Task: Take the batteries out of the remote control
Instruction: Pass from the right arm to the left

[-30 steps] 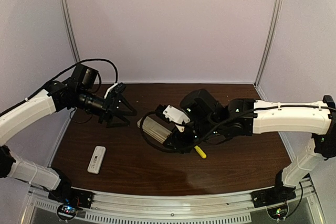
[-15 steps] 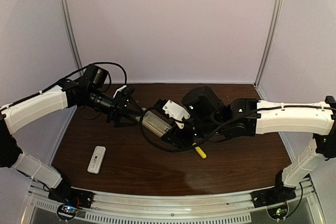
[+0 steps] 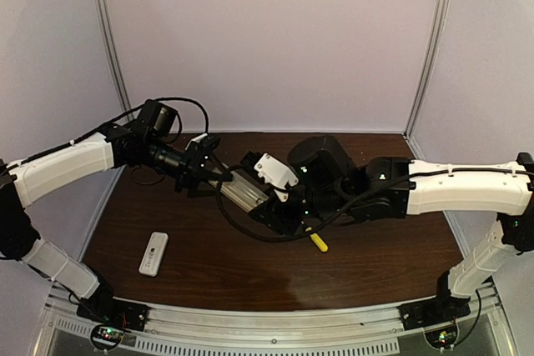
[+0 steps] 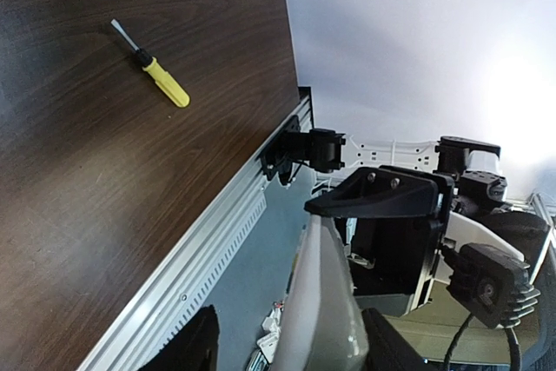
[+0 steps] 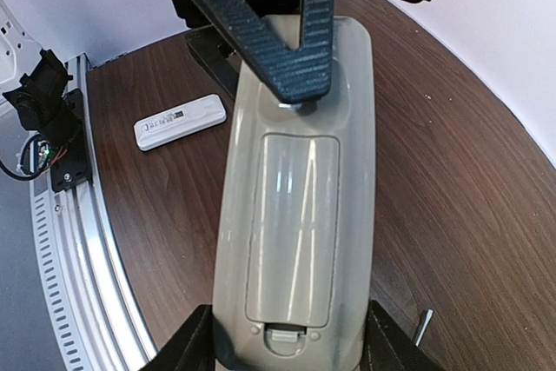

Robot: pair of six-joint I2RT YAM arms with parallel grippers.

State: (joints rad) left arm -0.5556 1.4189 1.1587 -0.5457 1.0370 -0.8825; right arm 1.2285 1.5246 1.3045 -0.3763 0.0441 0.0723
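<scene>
Dark wood table (image 3: pixel 209 264) lies under both arms; above it the right claw (image 5: pixel 291 349) is clamped on the grey remote (image 5: pixel 295 171), back up, while the left claw (image 4: pixel 291 349) stands apart astride its far end, a gap showing on one side. No batteries show, and I judge them inside, since the cover (image 5: pixel 291 223) sits shut. Done well, the left closes on the far end and holds firm, then the right lets go, free to work the latch (image 5: pixel 280 334) at its own end without twisting the remote loose.
</scene>
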